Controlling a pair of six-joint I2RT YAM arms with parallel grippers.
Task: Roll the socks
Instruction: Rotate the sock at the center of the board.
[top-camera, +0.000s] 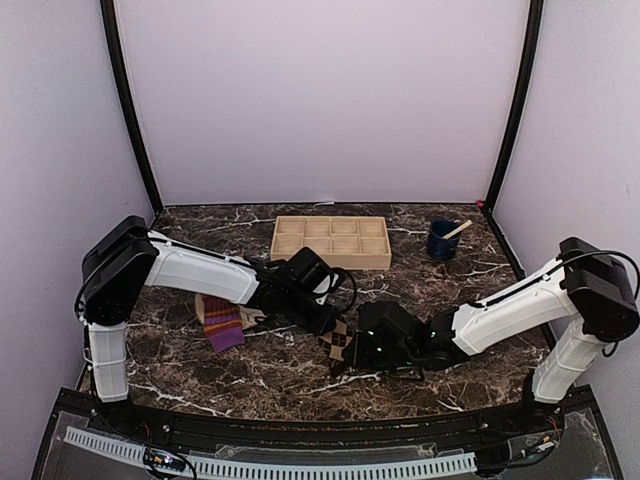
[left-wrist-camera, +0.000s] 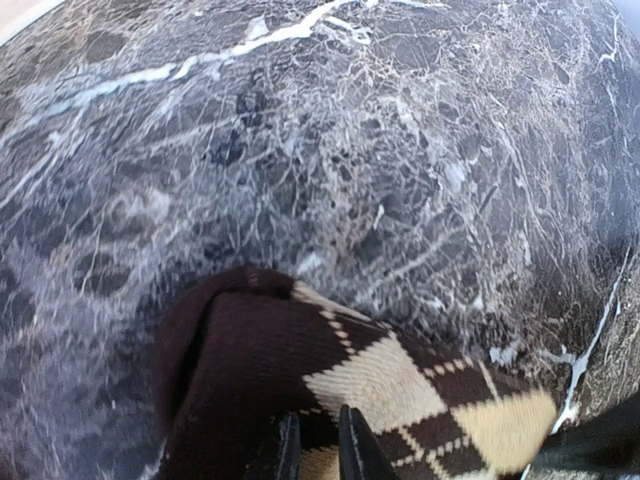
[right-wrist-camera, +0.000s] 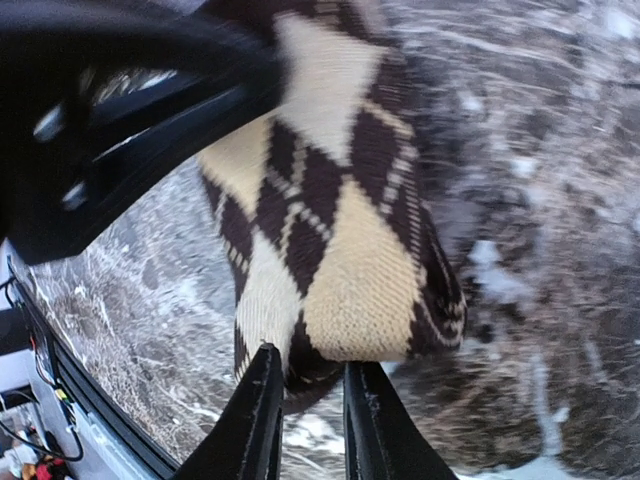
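on dark white-veined marble (top-camera: 260, 375) between pale lilac walls (top-camera: 320, 100), left pincer (left-wrist-camera: 318, 440) and right pincer (right-wrist-camera: 312, 368) are each part open at the argyle sock (right-wrist-camera: 340, 250).

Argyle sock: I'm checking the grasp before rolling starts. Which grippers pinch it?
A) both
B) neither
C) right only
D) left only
B: in their own wrist views, the left gripper and the right gripper are each part open at the argyle sock.
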